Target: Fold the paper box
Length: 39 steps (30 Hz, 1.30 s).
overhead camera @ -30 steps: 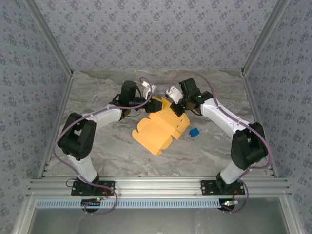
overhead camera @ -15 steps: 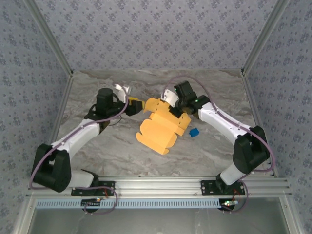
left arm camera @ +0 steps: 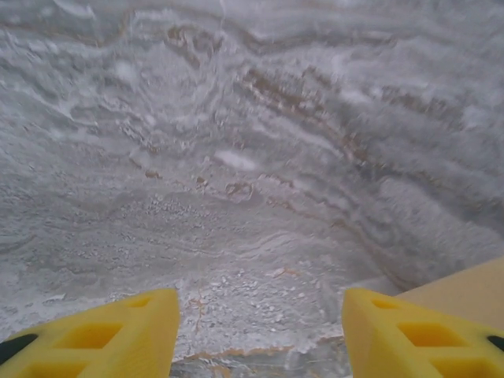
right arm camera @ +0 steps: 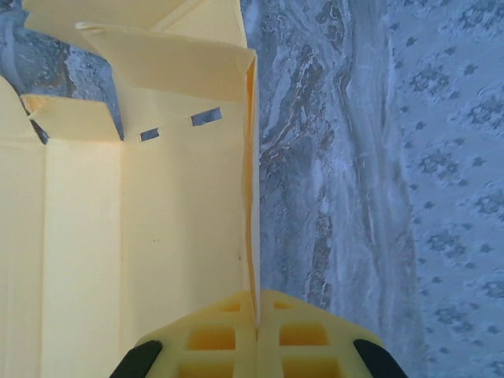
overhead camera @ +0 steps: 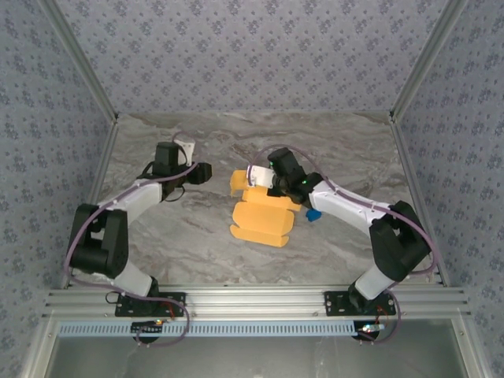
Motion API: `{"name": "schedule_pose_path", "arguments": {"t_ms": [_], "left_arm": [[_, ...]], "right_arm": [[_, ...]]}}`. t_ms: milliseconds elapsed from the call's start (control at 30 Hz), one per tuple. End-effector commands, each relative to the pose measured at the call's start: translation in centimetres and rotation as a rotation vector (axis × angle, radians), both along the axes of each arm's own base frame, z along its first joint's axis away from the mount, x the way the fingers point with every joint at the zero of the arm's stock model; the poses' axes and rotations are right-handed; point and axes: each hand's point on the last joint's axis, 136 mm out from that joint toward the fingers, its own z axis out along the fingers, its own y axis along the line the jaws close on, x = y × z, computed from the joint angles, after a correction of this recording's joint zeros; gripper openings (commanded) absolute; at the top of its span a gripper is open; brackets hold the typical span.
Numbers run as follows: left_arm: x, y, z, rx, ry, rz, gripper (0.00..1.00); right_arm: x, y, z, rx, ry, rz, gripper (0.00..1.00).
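Right gripper (right arm camera: 256, 309) jaws on paper box (right arm camera: 181, 220)

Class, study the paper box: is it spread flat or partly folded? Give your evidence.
Partly folded. The paper box has a side panel raised along its crease, pinched between the right fingers.

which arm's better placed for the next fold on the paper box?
Right, likely. The right gripper is shut on a panel edge of the paper box. The left gripper is open over the table, beside the box and not touching it.
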Motion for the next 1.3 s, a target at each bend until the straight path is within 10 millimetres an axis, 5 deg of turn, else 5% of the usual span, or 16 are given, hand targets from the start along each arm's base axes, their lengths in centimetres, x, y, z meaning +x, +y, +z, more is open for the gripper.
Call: {"name": "schedule_pose_path", "arguments": {"t_ms": [0, 467, 1267], "left_arm": [[0.7, -1.5, 0.5, 0.018, -0.048, -0.114, 0.55], [-2.1, -8.4, -2.6, -0.004, -0.018, -0.471, 0.51], [-3.6, -12.4, -2.3, -0.145, -0.077, -0.671, 0.47]], "right_arm": [[1.6, 0.0, 0.7, -0.081, -0.157, 0.023, 0.0], [2.1, -0.1, -0.5, -0.13, -0.376, 0.105, 0.0], [2.2, -1.1, -2.3, -0.158, -0.437, 0.153, 0.0]]}}
